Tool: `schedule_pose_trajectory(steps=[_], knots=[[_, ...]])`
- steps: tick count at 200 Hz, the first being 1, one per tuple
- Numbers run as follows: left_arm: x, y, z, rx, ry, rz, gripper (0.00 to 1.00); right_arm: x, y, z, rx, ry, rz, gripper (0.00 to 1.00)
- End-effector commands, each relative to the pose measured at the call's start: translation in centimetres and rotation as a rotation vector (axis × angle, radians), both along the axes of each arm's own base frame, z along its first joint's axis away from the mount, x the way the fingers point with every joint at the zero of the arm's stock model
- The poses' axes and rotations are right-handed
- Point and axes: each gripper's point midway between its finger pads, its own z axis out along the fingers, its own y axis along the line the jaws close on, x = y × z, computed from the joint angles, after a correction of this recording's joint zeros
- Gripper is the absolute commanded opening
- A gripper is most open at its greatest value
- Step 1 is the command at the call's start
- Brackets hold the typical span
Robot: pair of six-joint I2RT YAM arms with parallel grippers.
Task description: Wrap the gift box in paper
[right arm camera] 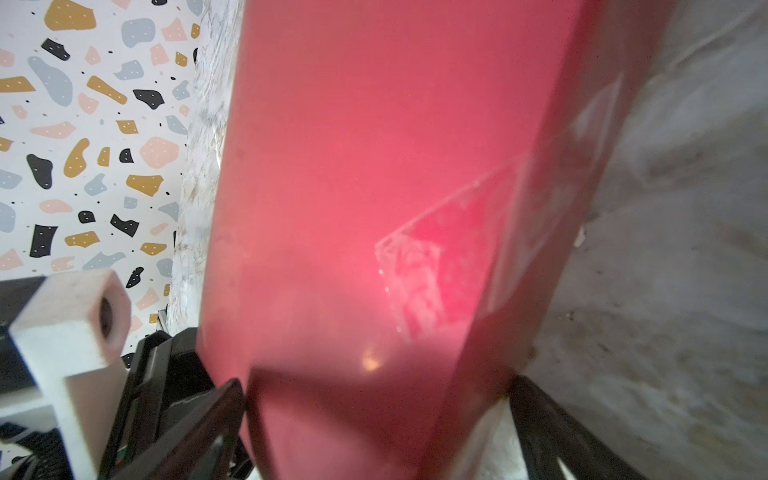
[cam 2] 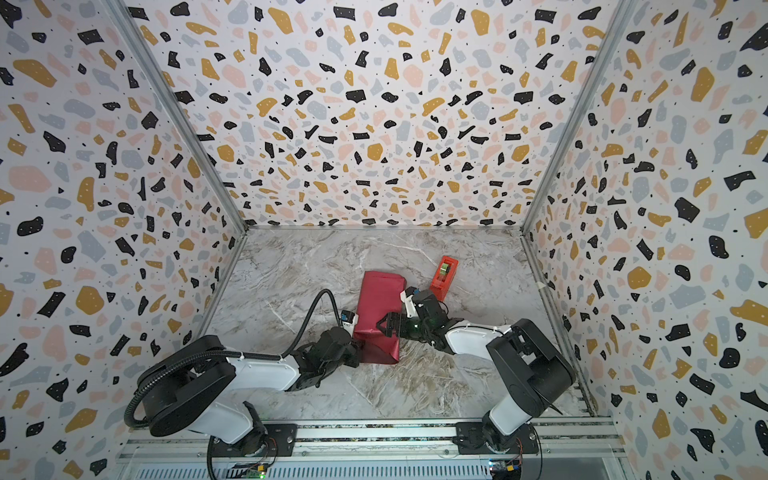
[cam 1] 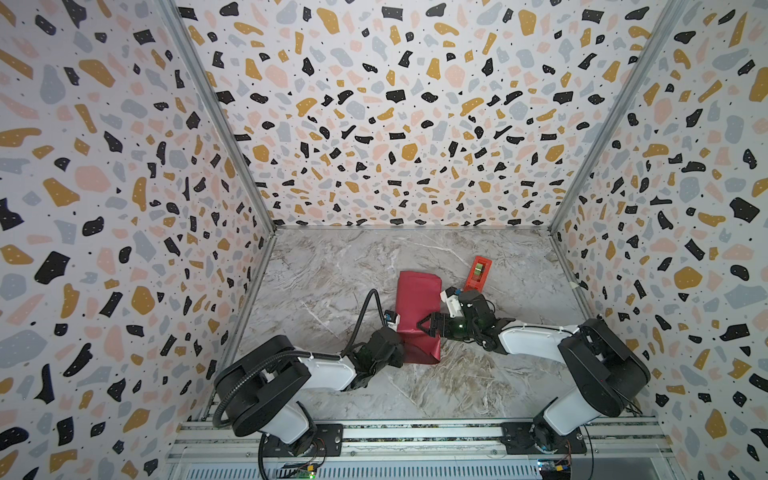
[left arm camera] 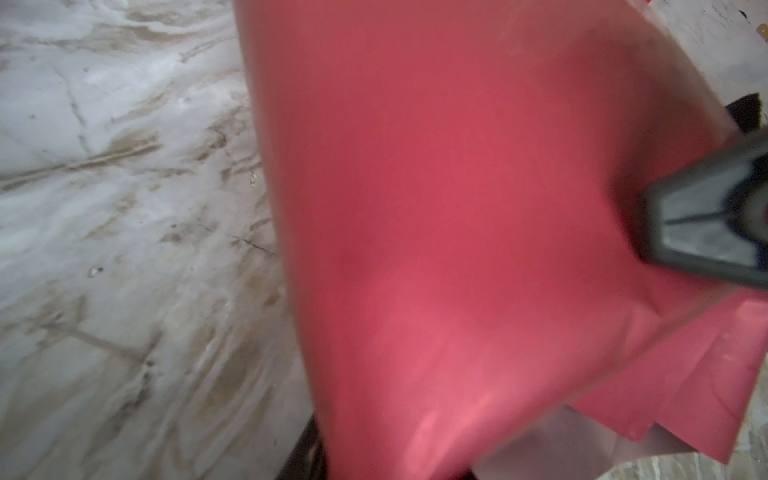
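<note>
Top views both show the marble desk [cam 1: 457, 386] with one red parcel lying near its middle: the paper [cam 1: 415, 299] is folded around the gift box, and no olive-green face shows, so the box itself is hidden inside. The parcel lies lengthwise, from the far side toward the robot.

The right end effector [cam 1: 424, 326] reaches over the top of the parcel. In the right wrist view its jaws are released and spread wide, one on each side of the red surface. I cannot tell whether it presses down or only hovers. The left end effector [cam 1: 398, 338] is at the parcel's left edge. In the left wrist view one finger [left arm camera: 706, 224] lies against the paper, but I cannot tell whether the jaws are clenched on it.

A red-orange tape dispenser [cam 1: 478, 274] stands to the right of the parcel, by its far half. A piece of clear tape [right arm camera: 436, 266] already sits on the paper.

To my judgement the main wrapping is done. The near end [cam 1: 419, 353] looks loose, with layered flaps [left arm camera: 685, 374] not folded flat, so closing and taping the ends is left.
</note>
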Motion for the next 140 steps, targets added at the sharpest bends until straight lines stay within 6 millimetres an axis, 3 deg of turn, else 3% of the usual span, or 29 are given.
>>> schedule_pose_trajectory(steps=[1, 57, 82, 127, 140], knots=[[0.8, -1.3, 1.2, -0.065, -0.017, 0.003, 0.27, -0.2, -0.5, -0.6, -0.052, 0.022, 0.009, 0.99], [0.5, -1.3, 0.9, -0.070, -0.007, 0.001, 0.22, 0.5, -1.0, 3.2, -0.044, -0.087, 0.004, 0.99], [0.5, -1.4, 0.9, -0.070, -0.004, -0.001, 0.21, -0.3, -1.7, 4.1, -0.055, -0.126, 0.005, 0.99], [0.5, -1.4, 0.8, -0.067, 0.000, 0.000, 0.19, -2.7, -3.8, 2.4, -0.188, -0.187, -0.022, 1.00], [0.4, -1.5, 0.8, -0.066, 0.001, 0.000, 0.18, -3.2, -4.2, 1.6, -0.234, -0.205, -0.033, 0.96]])
